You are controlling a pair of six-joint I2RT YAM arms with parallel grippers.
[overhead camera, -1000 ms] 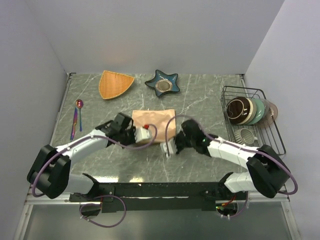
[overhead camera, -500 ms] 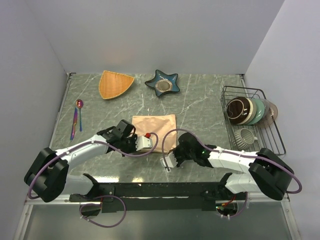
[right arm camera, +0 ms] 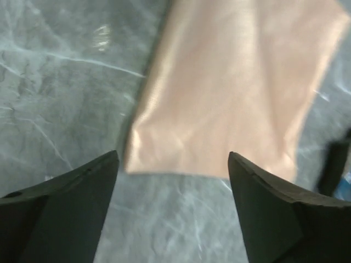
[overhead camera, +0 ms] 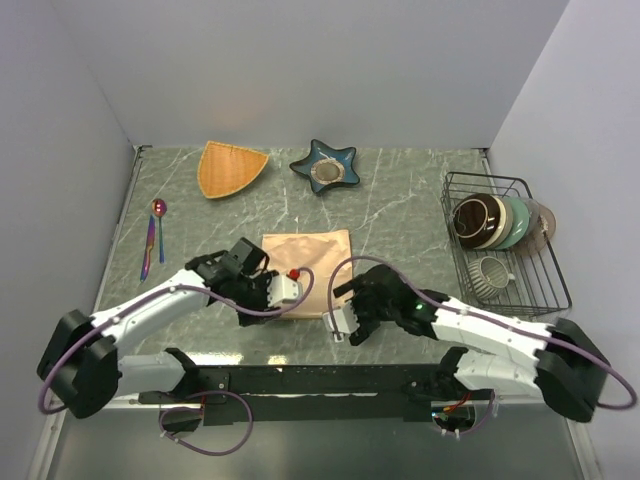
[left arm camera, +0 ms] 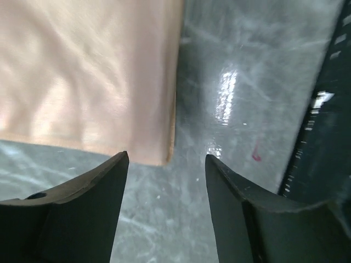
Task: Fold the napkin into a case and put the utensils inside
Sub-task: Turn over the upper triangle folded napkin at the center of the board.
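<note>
released the napkin within the last second. pulled back toward the near edge of the bench with both the left gripper and the right gripper, after sitting right over the near hem of the cloth one second ago. spread apart now on both sides, with nothing pinched. in the left wrist view, only one near corner of the cloth and bare marble in the gap. in the right wrist view, only the near hem and bare marble.

left lying flat as a smooth folded rectangle about the middle of the bench, a little toward the near edge. seems doubled at the corner in the left wrist view. apart from both arms now, as far as can be told.

probably means one fold just finished and let go. cannot tell from these views whether already a real case with an open pocket, or still in need of one more fold.

not yet moved: the utensils, lying together along the left edge of the bench, spoon bowl toward the far side, well apart from the cloth. closer to the left arm, so perhaps a reach there next, or one more pinch on the cloth first. worth some care with the satin: slippery by the look, and maybe ready to open again under sliding metal.
</note>
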